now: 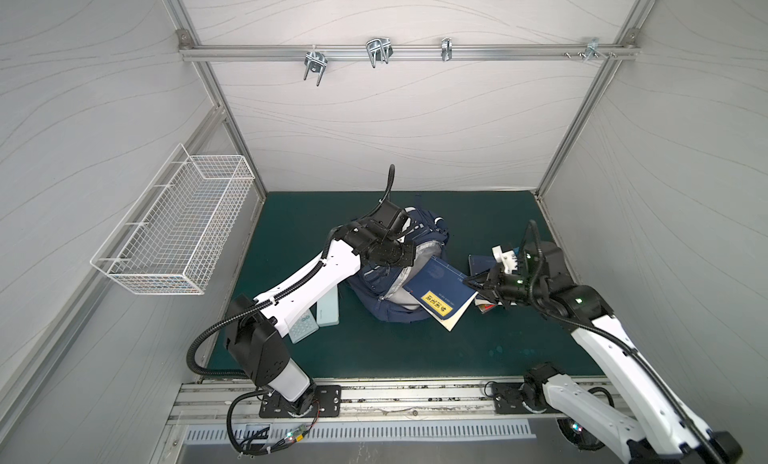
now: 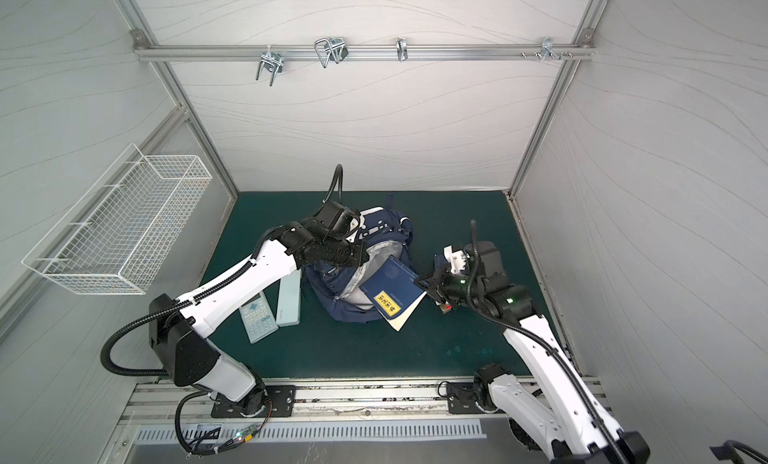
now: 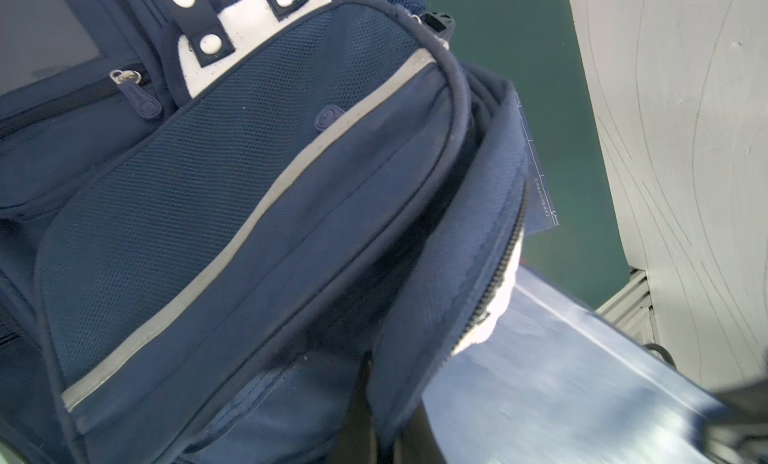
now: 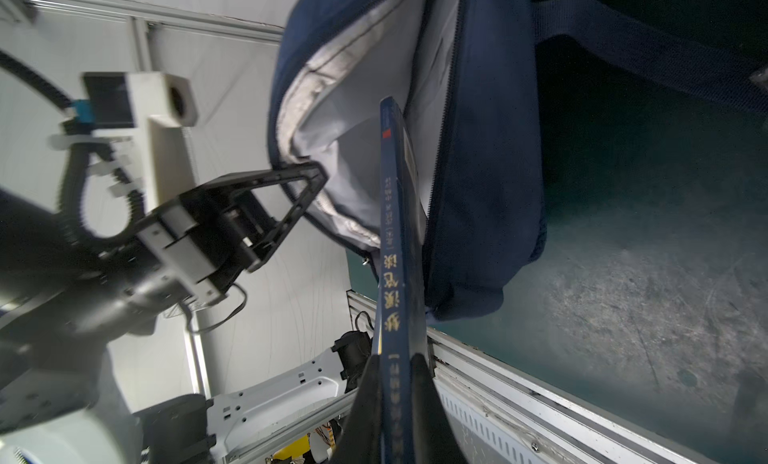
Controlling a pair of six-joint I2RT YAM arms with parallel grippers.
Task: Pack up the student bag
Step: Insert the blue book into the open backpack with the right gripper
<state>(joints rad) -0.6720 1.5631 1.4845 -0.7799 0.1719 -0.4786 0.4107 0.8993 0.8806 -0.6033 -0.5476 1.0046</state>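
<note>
The student bag (image 1: 384,293) (image 2: 338,289), a navy backpack, sits mid-mat in both top views, its main mouth with grey lining (image 4: 332,150) held agape. My left gripper (image 1: 401,256) (image 2: 358,255) (image 3: 386,424) is shut on the bag's zipper-edge flap (image 3: 449,300) and holds it up. A dark blue book (image 1: 442,289) (image 2: 392,285) (image 4: 397,233) with a yellow label is tilted, its far end inside the mouth. My right gripper (image 1: 478,285) (image 2: 424,281) (image 4: 397,383) is shut on the book's near end at the spine.
A pale calculator (image 1: 303,325) (image 2: 258,314) and a light-blue case (image 1: 329,312) (image 2: 289,303) lie left of the bag under the left arm. More books (image 1: 480,264) lie under the right gripper. A white wire basket (image 1: 174,233) hangs on the left wall.
</note>
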